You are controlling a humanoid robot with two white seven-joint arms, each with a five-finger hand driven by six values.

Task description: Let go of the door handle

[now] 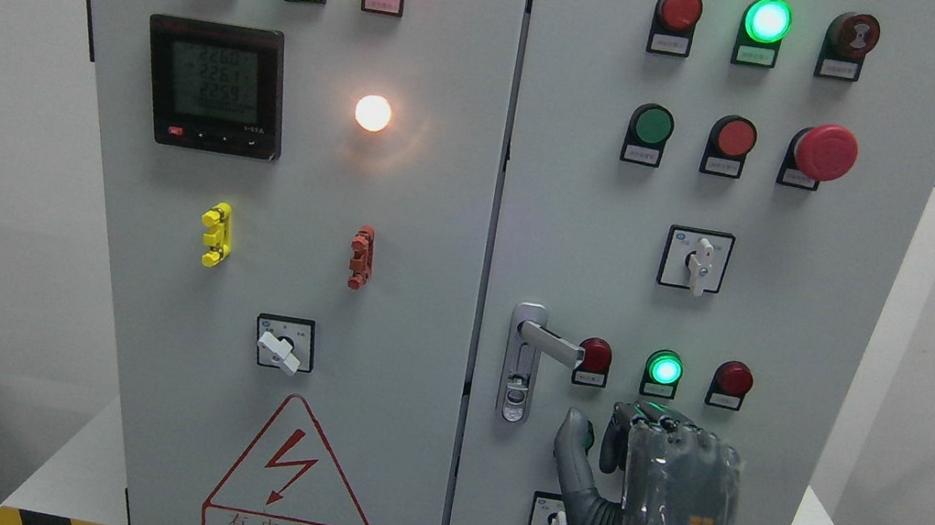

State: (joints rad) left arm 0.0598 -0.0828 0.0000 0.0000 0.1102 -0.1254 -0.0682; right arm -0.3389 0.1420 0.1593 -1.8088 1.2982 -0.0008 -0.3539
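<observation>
Grey cabinet door (788,348) (handle (548,341) free), right hand (654,503) below.

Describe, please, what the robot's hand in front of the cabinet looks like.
The right hand is dark grey with jointed, segmented fingers and a glossy back plate. The plate carries a small orange marking and a glowing green ring near the wrist. A grey cable runs off at the wrist.

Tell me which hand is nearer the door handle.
Right. The right hand hangs just below and to the right of the door handle, not touching it, fingers curled and empty. The left hand is out of view.
</observation>
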